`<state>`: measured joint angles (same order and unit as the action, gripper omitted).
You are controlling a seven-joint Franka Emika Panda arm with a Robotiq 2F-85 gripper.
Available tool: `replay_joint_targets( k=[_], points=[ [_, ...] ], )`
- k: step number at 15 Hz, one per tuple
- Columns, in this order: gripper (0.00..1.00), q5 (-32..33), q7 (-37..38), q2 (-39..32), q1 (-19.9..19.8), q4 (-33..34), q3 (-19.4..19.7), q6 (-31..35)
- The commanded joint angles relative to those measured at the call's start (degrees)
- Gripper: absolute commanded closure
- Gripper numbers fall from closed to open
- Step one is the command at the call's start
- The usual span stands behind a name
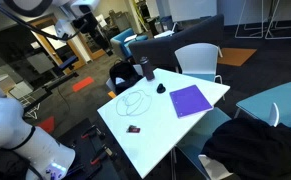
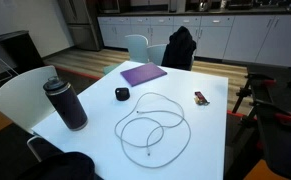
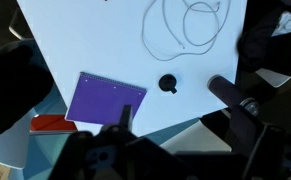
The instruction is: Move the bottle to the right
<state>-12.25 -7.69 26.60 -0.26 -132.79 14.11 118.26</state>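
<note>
The tall dark grey-black bottle point(image 2: 65, 103) stands upright near a table corner; it also shows in an exterior view point(image 1: 147, 68) and lies at the right edge of the wrist view point(image 3: 228, 93). My gripper point(image 3: 183, 118) is high above and off the table edge, far from the bottle, with dark blurred fingers spread apart and nothing between them. In an exterior view the arm and gripper point(image 1: 85, 20) hang at the top left, away from the table.
On the white table point(image 2: 210, 135) are a small dark lump point(image 2: 122, 94), a purple notebook point(image 2: 143, 73), a looped white cable point(image 2: 153, 125) and a tiny black-red item point(image 2: 201, 98). Chairs point(image 2: 15, 95) surround the table.
</note>
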Motion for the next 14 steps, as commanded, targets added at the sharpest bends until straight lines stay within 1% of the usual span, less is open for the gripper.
replay_joint_targets(
  k=[1, 4, 8, 9, 11, 14],
  points=[
    [0.00, -0.8, -0.6, -0.2, -1.6, 0.1, -1.4, -0.3],
    [0.00, -0.8, -0.6, -0.2, -1.6, 0.1, -1.4, -0.3],
    [0.00, -5.8, -0.8, -4.0, 1.0, 2.9, -2.6, 0.7],
    [0.00, -7.3, -0.4, -5.4, 1.6, 3.8, -3.4, 0.9],
    [0.00, -9.7, 1.0, -9.0, 2.8, 5.7, -6.1, 3.6],
    [0.00, -8.4, 2.8, -16.4, 4.1, 8.7, -11.2, 11.8]
  ],
)
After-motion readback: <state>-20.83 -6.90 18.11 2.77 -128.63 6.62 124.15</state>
